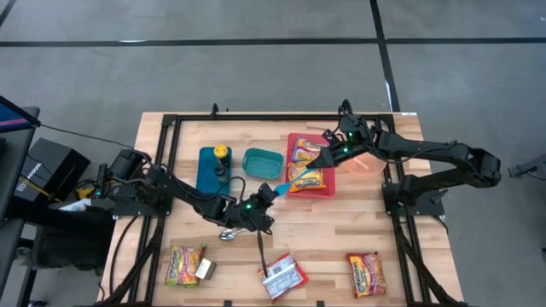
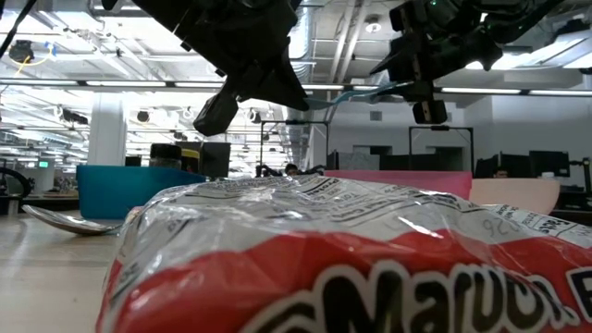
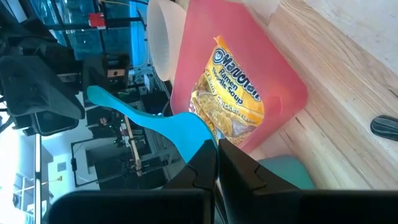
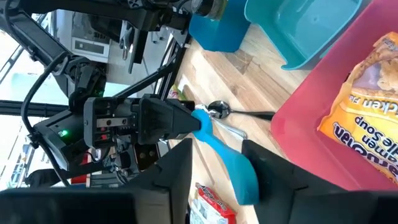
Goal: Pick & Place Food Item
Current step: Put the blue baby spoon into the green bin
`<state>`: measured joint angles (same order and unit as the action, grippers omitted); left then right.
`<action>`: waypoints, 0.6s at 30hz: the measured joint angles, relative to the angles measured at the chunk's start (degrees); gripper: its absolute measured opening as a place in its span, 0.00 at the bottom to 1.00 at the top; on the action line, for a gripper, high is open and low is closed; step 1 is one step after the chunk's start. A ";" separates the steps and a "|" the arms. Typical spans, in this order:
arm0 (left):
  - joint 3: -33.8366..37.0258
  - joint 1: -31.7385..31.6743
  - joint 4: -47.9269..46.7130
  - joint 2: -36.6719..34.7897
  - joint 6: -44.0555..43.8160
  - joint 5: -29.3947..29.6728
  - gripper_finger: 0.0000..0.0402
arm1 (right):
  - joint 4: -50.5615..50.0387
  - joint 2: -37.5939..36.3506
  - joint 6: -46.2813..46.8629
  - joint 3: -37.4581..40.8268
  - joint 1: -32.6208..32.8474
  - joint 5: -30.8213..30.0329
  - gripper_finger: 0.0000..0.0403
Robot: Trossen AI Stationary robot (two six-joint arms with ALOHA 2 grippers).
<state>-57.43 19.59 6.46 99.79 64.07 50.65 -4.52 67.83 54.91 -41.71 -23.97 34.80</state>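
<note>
Currently: left gripper [image 1: 275,193] pinched on blue spatula [image 1: 294,178] | right gripper [image 1: 325,159] spread around spatula's far end | ramen packet [image 1: 308,166] in red tray [image 1: 326,189], under spatula | teal bowl [image 1: 263,162], spoon [image 4: 231,112] beside.

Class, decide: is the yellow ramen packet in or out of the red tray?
In. The yellow ramen packet lies flat inside the red tray.

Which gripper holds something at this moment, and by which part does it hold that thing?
The left gripper is shut on one end of the light blue utensil. The right gripper straddles the other end, jaws apart.
</note>
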 joint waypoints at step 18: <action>0.00 -0.01 0.00 0.00 -0.02 0.04 0.01 | -1.42 0.00 -1.44 0.00 0.00 -0.14 0.23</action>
<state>-57.43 19.59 6.46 99.79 64.05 50.70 -5.95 67.83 53.47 -41.71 -23.96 34.65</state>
